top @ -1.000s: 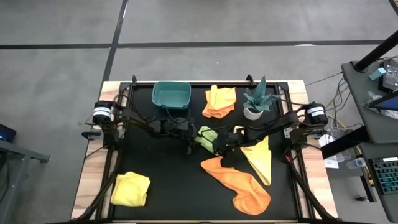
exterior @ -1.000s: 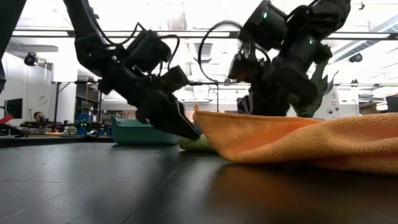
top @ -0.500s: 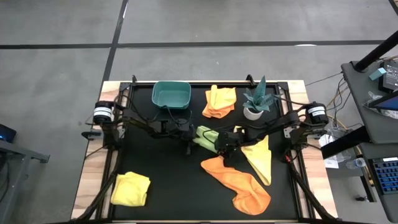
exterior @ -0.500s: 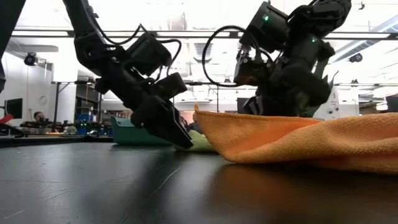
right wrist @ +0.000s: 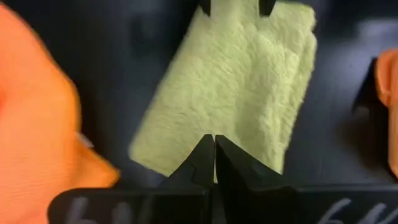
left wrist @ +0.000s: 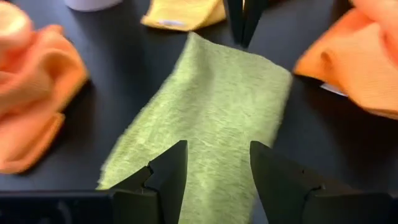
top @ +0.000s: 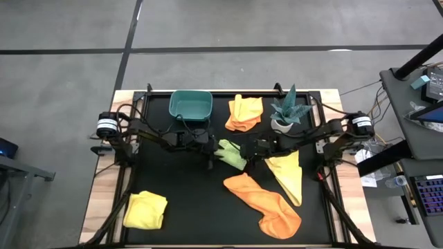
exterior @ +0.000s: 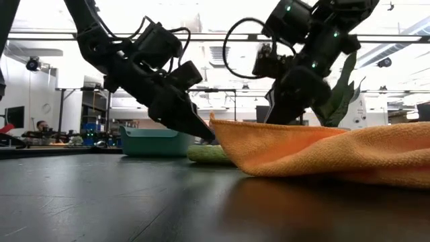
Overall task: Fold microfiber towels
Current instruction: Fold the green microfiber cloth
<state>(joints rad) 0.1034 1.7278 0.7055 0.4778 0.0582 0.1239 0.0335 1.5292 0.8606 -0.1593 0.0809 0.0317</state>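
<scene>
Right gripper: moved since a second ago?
Yes. In the high view the right gripper has pulled back toward the potted plant, off the orange towel, and hangs shut over the lime green towel.

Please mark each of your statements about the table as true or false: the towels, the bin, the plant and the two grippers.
1. The lime green towel lies between the two grippers. True.
2. The right gripper is wide open. False: its fingers are shut.
3. The teal bin holds an orange towel. False: it looks empty.
4. The left gripper is open, holding nothing. True.
5. The potted plant stands beside a folded orange towel. True.
</scene>
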